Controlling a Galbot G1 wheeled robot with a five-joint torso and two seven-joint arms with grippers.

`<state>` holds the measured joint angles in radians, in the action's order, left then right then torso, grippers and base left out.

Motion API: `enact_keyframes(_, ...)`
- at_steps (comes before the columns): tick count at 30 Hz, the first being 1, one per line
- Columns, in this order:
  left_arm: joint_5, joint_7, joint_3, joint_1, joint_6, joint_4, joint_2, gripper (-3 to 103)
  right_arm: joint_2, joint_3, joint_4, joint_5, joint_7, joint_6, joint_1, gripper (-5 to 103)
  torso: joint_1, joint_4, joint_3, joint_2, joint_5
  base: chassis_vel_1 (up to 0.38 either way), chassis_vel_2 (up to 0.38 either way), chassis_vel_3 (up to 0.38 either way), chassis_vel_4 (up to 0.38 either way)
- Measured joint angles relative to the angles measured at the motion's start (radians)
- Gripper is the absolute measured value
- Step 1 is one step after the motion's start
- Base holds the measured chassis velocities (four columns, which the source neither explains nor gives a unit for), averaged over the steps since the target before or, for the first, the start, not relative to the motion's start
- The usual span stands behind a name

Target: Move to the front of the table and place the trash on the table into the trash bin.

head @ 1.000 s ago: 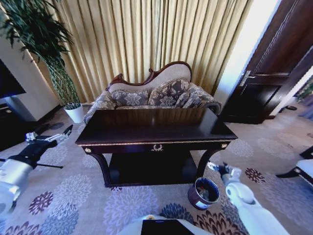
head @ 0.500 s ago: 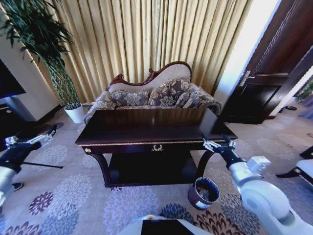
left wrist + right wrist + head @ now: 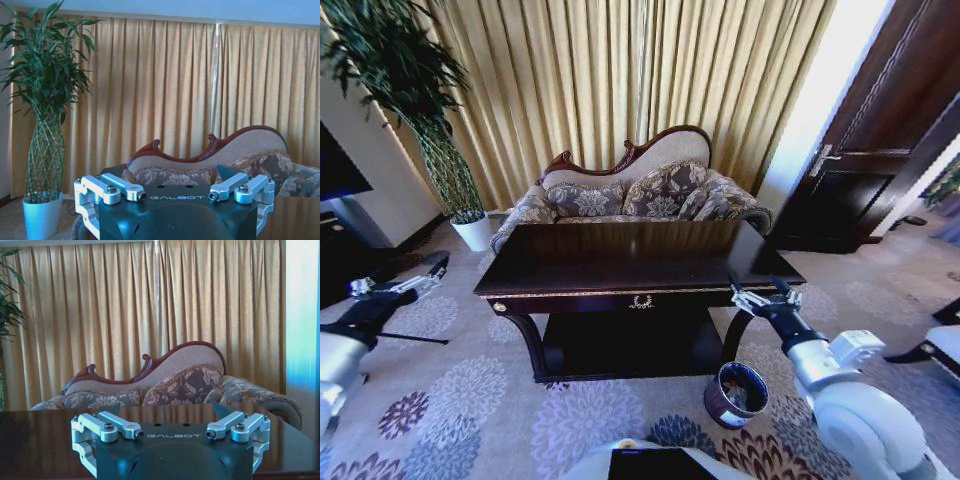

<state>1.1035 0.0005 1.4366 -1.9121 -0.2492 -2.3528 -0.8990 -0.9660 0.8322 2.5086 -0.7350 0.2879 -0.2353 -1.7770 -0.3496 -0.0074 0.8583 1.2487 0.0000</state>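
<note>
The desk (image 3: 638, 262) was seen head-on, dark and glossy with a gold emblem on its front, so the base was judged to be already parked in front of it. The trash bin (image 3: 737, 393) stood on the carpet by the desk's front right leg, just under and beside the right arm, likely so drops could be made with a short reach. Pale scraps could be made out inside the bin, too small to identify. No bottle or paper wads were made out on the desk top, so the clearing was judged done or nearly done.

The right gripper (image 3: 761, 297) was held at the desk's front right corner, well above the top, its fingers (image 3: 122, 427) spread apart and empty. In the right wrist view the desk surface stretched ahead of the gripper with a sofa (image 3: 170, 380) behind it.

The left gripper (image 3: 392, 286) was held out well to the left of the desk, over the carpet near a potted plant (image 3: 472, 228), fingers (image 3: 122, 189) also released with nothing between them. It was judged idle, kept clear of the working side.
</note>
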Motion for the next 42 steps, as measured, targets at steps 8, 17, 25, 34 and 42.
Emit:
enact_keyframes(8, 0.0, 0.002, 0.0, -0.006, -0.001, -0.013, -0.004, 100, 0.0, -0.003, -0.004, 0.013, -0.002, 0.001, -0.003, 100, 0.0, -0.0001, 0.0, 0.0, 0.0, 0.025, -0.022, -0.021, 0.024)
enact_keyframes(17, 0.0, 0.003, -0.004, -0.005, -0.001, -0.018, -0.004, 100, -0.005, -0.022, -0.006, 0.039, -0.003, 0.001, -0.006, 100, 0.0, -0.0002, 0.0, 0.0, 0.0, 0.156, -0.15, -0.15, 0.138)
enact_keyframes(25, -0.002, 0.004, -0.012, -0.003, -0.001, -0.02, -0.004, 100, -0.015, -0.014, -0.007, 0.043, -0.003, 0.001, -0.007, 100, 0.0, -0.0002, 0.0, 0.0, 0.0001, 0.196, -0.203, -0.195, 0.202)
enact_keyframes(34, -0.002, 0.006, -0.012, -0.006, 0.0, -0.022, -0.006, 100, -0.026, -0.015, -0.008, 0.05, -0.004, 0.004, -0.013, 100, 0.0, -0.0003, 0.0, 0.0, -0.0001, 0.185, -0.189, -0.168, 0.188)
enact_keyframes(42, -0.003, 0.008, -0.013, -0.007, 0.0, -0.024, -0.008, 100, -0.034, -0.009, -0.008, 0.052, -0.004, 0.006, -0.021, 100, 0.0, 0.0002, 0.0, 0.0, 0.0, 0.188, -0.182, -0.168, 0.205)
